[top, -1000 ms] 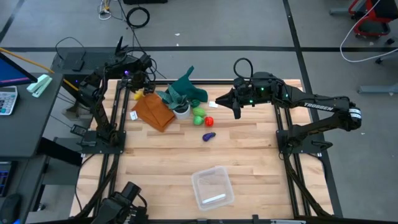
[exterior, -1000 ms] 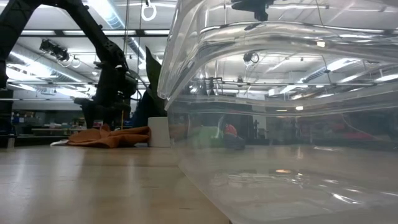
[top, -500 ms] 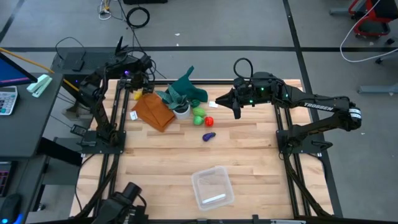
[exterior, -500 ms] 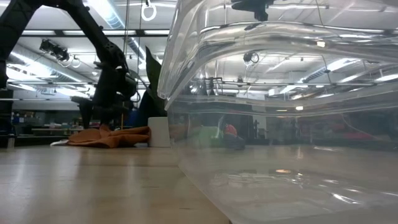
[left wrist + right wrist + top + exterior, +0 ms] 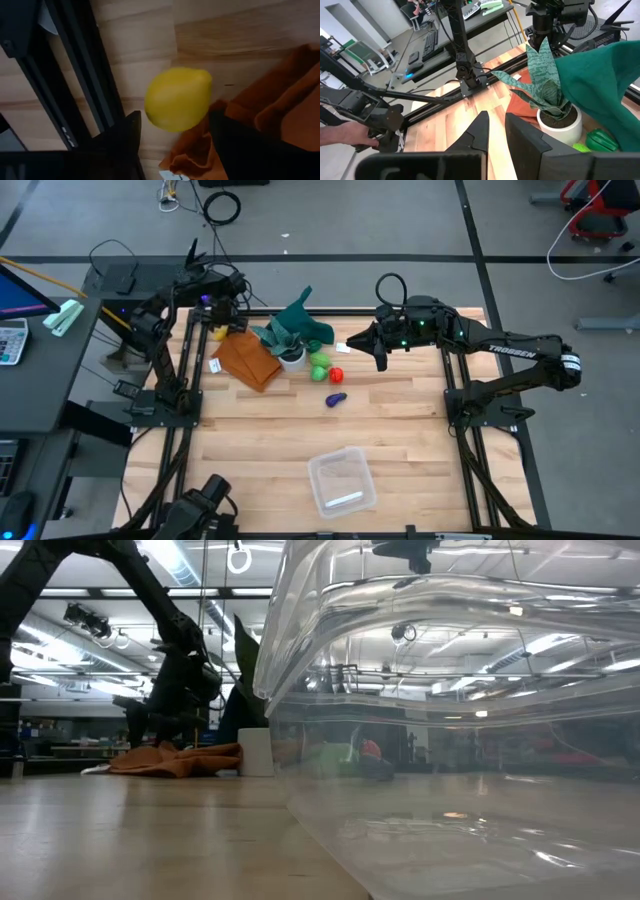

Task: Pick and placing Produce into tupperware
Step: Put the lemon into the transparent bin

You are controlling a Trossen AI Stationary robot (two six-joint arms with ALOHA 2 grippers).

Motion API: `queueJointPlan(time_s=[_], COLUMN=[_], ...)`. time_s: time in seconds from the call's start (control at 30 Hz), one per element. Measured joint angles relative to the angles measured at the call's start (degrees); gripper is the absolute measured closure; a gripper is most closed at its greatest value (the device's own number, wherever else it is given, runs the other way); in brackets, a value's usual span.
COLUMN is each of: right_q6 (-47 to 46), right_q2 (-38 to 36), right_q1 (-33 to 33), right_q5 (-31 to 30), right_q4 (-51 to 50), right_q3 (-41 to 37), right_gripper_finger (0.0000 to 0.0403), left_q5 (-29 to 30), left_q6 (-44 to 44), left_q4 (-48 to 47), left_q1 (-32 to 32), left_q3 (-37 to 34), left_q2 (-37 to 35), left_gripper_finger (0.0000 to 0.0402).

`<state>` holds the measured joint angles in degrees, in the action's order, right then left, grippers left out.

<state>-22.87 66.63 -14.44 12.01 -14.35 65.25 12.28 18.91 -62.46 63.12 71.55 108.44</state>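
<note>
The yellow fruit sits squeezed between the black frame rail and the orange cloth. Bare wood lies open beyond the fruit. The left hand has a finger on each side of it.

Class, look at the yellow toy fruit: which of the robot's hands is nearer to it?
Left. The left hand sits directly over the yellow fruit, fingers either side. The right hand waits across the table, beyond the potted plant.
</note>
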Motion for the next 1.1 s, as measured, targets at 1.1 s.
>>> queueJointPlan(time_s=[1.1], right_q6=[-0.02], right_q2=[0.00], right_q1=[4.15], right_q5=[-1.46], right_q4=[0.03], right_q3=[0.00], right_gripper_finger=[0.0373], left_q5=[-8.04], left_q6=[0.20], left_q4=[1.44], left_q1=[-0.85], left_q3=[0.04], left_q2=[1.58], left_gripper_finger=[0.0148])
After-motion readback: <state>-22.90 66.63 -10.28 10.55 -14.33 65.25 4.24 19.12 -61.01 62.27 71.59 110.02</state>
